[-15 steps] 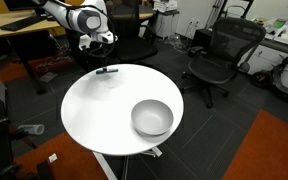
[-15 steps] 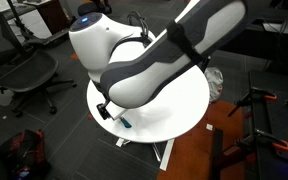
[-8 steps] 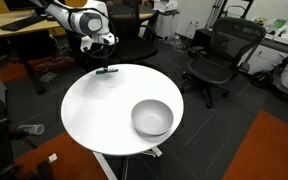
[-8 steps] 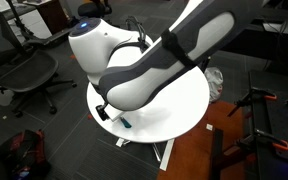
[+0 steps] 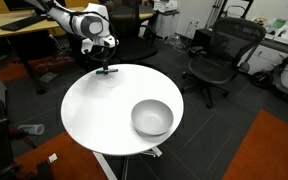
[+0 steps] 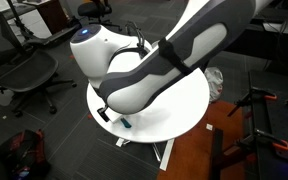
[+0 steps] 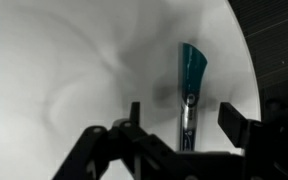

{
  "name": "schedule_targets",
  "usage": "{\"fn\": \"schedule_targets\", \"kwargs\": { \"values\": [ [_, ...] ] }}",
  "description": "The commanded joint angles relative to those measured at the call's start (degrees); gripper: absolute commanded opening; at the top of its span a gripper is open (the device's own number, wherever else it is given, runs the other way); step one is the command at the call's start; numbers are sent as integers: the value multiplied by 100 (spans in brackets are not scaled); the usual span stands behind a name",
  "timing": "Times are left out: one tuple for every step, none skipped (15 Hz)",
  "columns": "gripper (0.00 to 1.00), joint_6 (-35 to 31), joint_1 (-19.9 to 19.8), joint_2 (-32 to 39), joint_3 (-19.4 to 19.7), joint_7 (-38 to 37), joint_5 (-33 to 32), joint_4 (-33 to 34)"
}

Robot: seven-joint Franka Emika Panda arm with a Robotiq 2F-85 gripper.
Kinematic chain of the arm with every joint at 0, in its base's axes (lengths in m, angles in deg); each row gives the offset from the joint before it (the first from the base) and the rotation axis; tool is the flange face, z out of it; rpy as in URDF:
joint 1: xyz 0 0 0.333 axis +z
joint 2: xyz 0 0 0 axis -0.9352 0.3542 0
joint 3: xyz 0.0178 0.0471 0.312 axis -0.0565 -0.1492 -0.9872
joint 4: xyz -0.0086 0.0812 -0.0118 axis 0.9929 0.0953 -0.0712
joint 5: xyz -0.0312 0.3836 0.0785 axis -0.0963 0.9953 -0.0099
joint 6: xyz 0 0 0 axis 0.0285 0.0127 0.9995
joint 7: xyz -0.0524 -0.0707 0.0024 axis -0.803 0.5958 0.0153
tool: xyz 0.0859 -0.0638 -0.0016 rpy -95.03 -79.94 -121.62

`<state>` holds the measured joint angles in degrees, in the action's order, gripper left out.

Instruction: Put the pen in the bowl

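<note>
The pen (image 7: 189, 95) is a thin dark stick with a teal end. It lies on the round white table (image 5: 94, 115) near its far edge, also seen in both exterior views (image 5: 108, 70) (image 6: 124, 122). My gripper (image 7: 187, 125) is open just above it, with the pen between the two fingers, not touching. In an exterior view the gripper (image 5: 106, 62) hangs right over the pen. The silvery-grey bowl (image 5: 152, 117) stands on the near right part of the table, well away from the gripper. In an exterior view my arm hides the bowl.
Black office chairs (image 5: 220, 55) (image 6: 24, 72) stand around the table. A desk (image 5: 24, 30) is behind the arm. The table edge (image 7: 246, 70) runs close beside the pen. A red-orange carpet patch (image 5: 274, 150) lies on the floor.
My gripper has come down a little toward the pen. The pen and the bowl have not moved.
</note>
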<state>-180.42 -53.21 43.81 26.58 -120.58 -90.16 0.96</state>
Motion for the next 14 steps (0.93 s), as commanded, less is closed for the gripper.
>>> {"fn": "schedule_targets", "kwargs": {
  "values": [
    [49, 61, 61, 88, 75, -23, 131, 189],
    [42, 52, 58, 90, 73, -25, 135, 190],
    [34, 44, 55, 93, 71, -28, 141, 190],
    [27, 36, 52, 98, 69, -28, 145, 196],
    [18, 34, 51, 99, 69, -28, 146, 198],
    [12, 25, 48, 101, 65, -27, 151, 197],
    [3, 25, 49, 102, 65, -29, 152, 199],
    [0, 22, 48, 105, 63, -26, 154, 202],
    [1, 25, 48, 107, 60, -20, 153, 216],
    [4, 15, 50, 78, 61, -11, 146, 192],
    [4, -2, 56, 10, 73, -24, 137, 138],
    [4, -20, 59, -111, 97, -40, 120, 36],
    [4, -12, 52, -204, 108, -35, 114, -34],
    [4, 37, 41, -343, 134, -38, 102, -138]
  ]
}}
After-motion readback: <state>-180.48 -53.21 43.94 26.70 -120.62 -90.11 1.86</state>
